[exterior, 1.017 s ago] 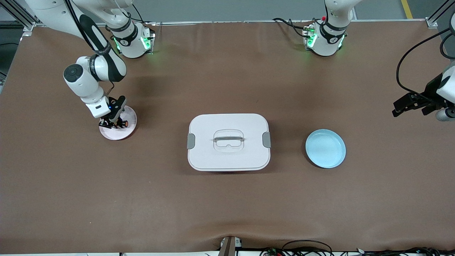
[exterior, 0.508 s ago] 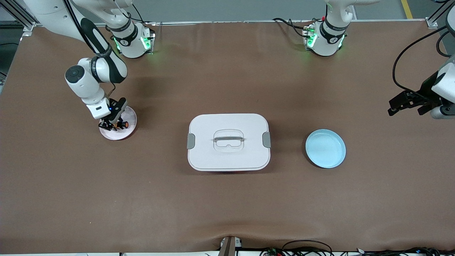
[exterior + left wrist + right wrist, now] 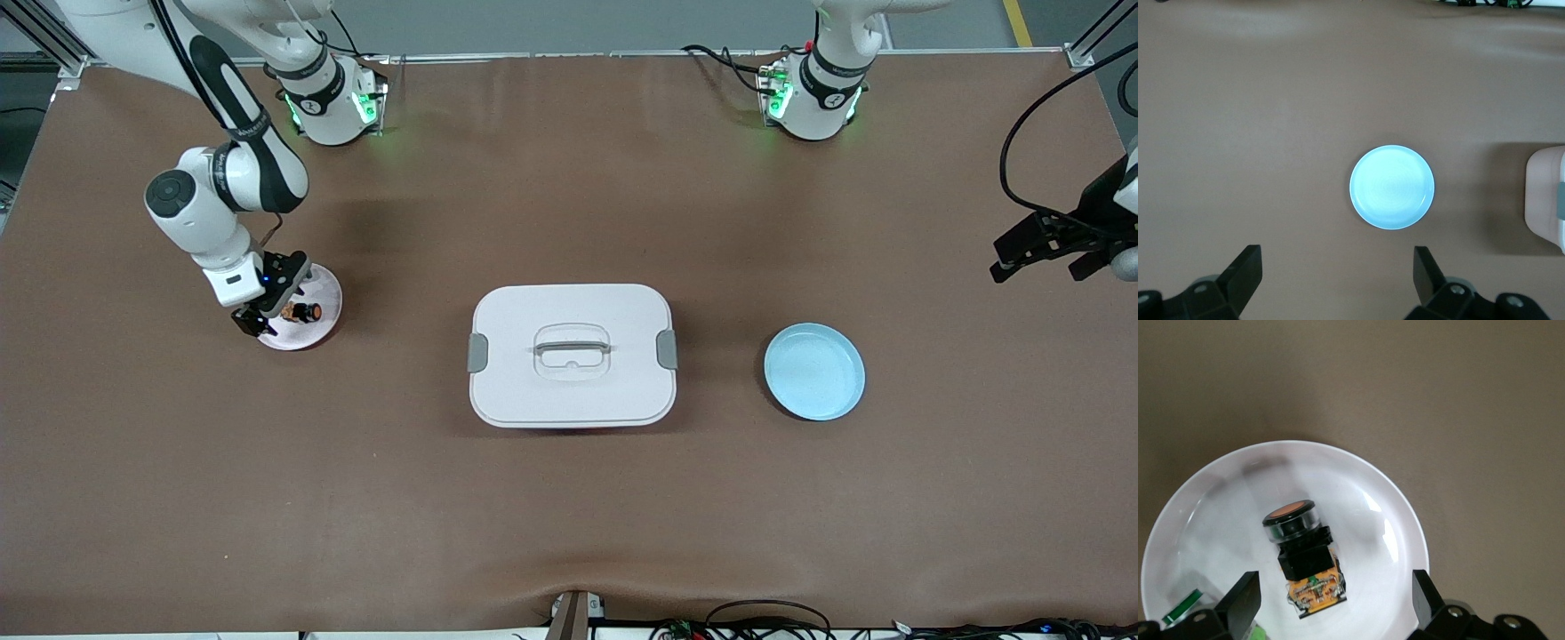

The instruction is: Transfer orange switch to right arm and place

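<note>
The orange switch (image 3: 306,312) lies on its side on a small white plate (image 3: 324,292) toward the right arm's end of the table. In the right wrist view the switch (image 3: 1298,540) shows its orange cap, black body and orange base on the plate (image 3: 1358,487). My right gripper (image 3: 267,313) hangs just over that plate, open and empty (image 3: 1335,585), with the switch's base between its spread fingers and touching neither. My left gripper (image 3: 1038,265) is open and empty (image 3: 1336,261) over bare table at the left arm's end.
A white lidded box (image 3: 572,354) with a handle sits mid-table. A light blue plate (image 3: 814,371) lies beside it toward the left arm's end, also in the left wrist view (image 3: 1391,187). A small green and clear part (image 3: 1181,607) lies on the white plate's rim.
My right gripper has drawn back a little from the switch toward the right arm's end; the switch stays on the plate. My left gripper has shifted toward the table's end.
</note>
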You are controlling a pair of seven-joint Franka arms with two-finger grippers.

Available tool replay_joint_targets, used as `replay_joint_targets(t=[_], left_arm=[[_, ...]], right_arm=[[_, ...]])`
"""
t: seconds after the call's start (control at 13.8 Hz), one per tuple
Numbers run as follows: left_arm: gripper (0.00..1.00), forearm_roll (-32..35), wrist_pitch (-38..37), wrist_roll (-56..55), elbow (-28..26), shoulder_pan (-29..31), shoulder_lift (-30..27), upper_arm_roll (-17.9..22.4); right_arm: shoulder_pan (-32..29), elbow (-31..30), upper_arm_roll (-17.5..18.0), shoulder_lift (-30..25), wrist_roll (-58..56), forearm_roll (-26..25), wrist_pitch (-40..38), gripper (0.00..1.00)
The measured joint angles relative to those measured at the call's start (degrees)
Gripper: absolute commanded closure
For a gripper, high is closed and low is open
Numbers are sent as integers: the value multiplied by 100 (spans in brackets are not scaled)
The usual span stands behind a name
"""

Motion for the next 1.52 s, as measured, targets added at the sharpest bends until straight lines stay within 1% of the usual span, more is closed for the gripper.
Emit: replay_joint_targets(t=[0.29, 0.51, 0.73, 0.87, 1.09, 1.23, 1.52], left_arm=[[0, 0, -264, -173, 242, -18, -1, -104], [0, 0, -469, -237, 481, -24, -3, -119], [0, -1, -513, -329, 493, -25, -2, -119], [0, -1, -564, -419, 498, -25, -2, -119], [0, -1, -652, -419, 515, -25, -2, -119], [0, -1, -695, -419, 515, -25, -1, -119], [0, -1, -809, -419, 517, -32, -1, -123]], right_arm=[[0, 178, 0, -438, 1199, -1, -877, 0], [-4, 626, -3, -705, 2283, -2, -2117, 0], [-10, 1363, -7, -888, 3367, -3, -3607, 0], [-16, 1962, -7, -921, 3633, -4, -4377, 0], [-35, 3118, -13, -907, 3864, -10, -5663, 0], [-96, 3635, -16, -885, 4142, -12, -6148, 0], [-216, 4093, -19, -801, 5087, -14, -6590, 0]])
